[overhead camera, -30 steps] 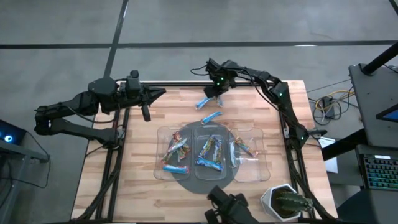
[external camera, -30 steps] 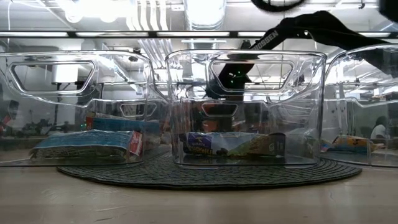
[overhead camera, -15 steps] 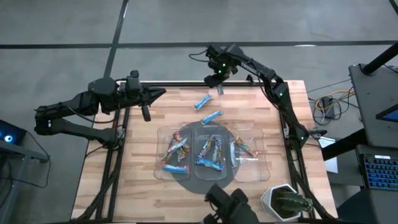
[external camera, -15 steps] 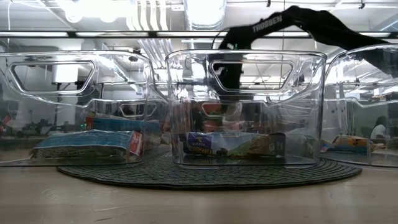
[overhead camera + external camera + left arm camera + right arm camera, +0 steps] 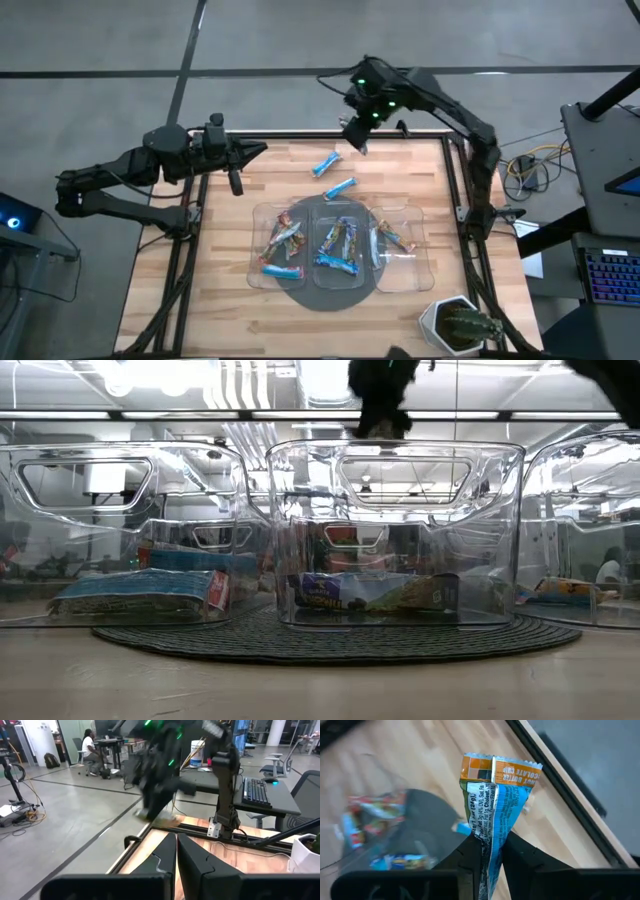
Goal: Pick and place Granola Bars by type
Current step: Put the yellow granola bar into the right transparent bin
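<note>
The right claw (image 5: 487, 865) pinches a blue-and-orange granola bar (image 5: 495, 805) above the desk's (image 5: 240, 290) far edge. The left claw (image 5: 236, 186) rests closed over the desk's left side.

The bar (image 5: 492, 807) in the right gripper (image 5: 490, 851) is bright blue with an orange end. The table (image 5: 200, 290) is light wood. The round mat (image 5: 330, 643) is dark grey.

Three clear trays (image 5: 338, 245) sit side by side on a round mat (image 5: 330, 296) near the table's (image 5: 200, 290) front middle, each holding granola bars (image 5: 338, 248). Two loose bars (image 5: 340, 187) lie on the table behind the trays. A potted plant (image 5: 455, 324) stands at the front right corner.
</note>
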`<state>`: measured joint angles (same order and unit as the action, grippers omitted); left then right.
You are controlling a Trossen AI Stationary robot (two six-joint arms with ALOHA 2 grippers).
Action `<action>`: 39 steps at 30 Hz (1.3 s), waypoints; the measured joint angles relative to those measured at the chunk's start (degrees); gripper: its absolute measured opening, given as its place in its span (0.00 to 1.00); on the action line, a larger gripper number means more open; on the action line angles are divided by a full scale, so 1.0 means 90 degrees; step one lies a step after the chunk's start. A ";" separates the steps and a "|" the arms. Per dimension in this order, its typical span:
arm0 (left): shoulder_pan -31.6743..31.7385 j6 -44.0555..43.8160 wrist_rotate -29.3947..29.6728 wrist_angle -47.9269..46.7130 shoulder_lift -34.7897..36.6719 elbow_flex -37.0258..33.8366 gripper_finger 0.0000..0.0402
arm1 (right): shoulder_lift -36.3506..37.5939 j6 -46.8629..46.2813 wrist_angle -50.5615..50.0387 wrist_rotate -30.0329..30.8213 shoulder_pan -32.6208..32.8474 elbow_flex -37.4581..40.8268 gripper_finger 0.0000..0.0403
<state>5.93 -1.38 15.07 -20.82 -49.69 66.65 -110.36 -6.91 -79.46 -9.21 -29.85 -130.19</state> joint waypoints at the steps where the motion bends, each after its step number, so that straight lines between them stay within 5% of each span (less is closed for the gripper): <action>1: 0.0000 0.0000 0.0002 0.0000 0.0000 -0.0003 0.00 | 0.0182 -0.0032 0.0002 0.0002 0.0070 0.0000 0.14; 22: 0.0000 -0.0103 0.0007 0.0000 0.0000 -0.0029 0.00 | 0.2220 -0.0520 -0.1154 -0.0032 0.2407 0.0352 0.14; 32: -0.0002 -0.0238 0.0007 0.0000 -0.0005 -0.0029 0.00 | 0.2915 -0.1358 -0.1048 0.0187 0.3308 0.2273 0.14; 39: 0.0000 -0.0238 0.0007 0.0000 -0.0008 -0.0029 0.00 | 0.3505 -0.1711 0.0120 0.0201 0.3592 0.4176 0.14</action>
<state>5.93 -3.53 15.14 -20.82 -49.77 66.39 -78.81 -22.30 -78.38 -7.41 2.48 -92.60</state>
